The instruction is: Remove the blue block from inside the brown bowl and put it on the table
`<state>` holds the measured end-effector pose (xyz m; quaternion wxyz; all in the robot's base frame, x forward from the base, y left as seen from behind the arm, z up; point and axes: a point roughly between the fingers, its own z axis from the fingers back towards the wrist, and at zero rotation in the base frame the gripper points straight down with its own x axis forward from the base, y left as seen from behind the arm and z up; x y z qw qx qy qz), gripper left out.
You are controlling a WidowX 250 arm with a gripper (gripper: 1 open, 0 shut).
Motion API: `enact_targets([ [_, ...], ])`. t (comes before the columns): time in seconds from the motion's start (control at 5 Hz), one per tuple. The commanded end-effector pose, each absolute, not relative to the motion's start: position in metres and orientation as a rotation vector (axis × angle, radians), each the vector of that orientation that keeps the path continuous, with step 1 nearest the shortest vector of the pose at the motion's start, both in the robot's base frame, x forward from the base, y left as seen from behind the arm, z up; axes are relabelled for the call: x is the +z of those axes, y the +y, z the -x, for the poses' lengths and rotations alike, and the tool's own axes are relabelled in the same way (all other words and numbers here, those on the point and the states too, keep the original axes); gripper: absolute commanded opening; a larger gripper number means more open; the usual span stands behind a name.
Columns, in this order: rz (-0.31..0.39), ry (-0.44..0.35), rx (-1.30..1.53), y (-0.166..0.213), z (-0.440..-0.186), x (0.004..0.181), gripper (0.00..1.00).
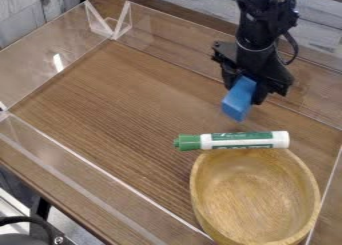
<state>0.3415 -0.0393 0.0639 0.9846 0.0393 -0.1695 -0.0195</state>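
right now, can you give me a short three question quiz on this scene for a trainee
1. True or false: the small bright-blue rectangular block lies inside the round light-brown wooden bowl.
2. What is the black gripper shut on? A) the green-and-white marker B) the blue block C) nothing
3. Fill in: the green-and-white marker lies across the rim of the bowl, on the side nearest the ____.

Key:
1. False. The bowl holds nothing, and the block is out over the table in the gripper.
2. B
3. blue block
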Motion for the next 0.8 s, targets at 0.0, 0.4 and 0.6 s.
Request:
enact_targets([
  [0.0, -0.064, -0.384, -0.025, -0.0371, -0.3518, 0.0799, 0.0],
  [0.4, -0.041, -0.364, -0.031, -0.0366, -0.353, 0.0772, 0.0],
  [0.6, -0.031, -0.355, -0.036, -0.0364, -0.353, 0.0763, 0.0],
])
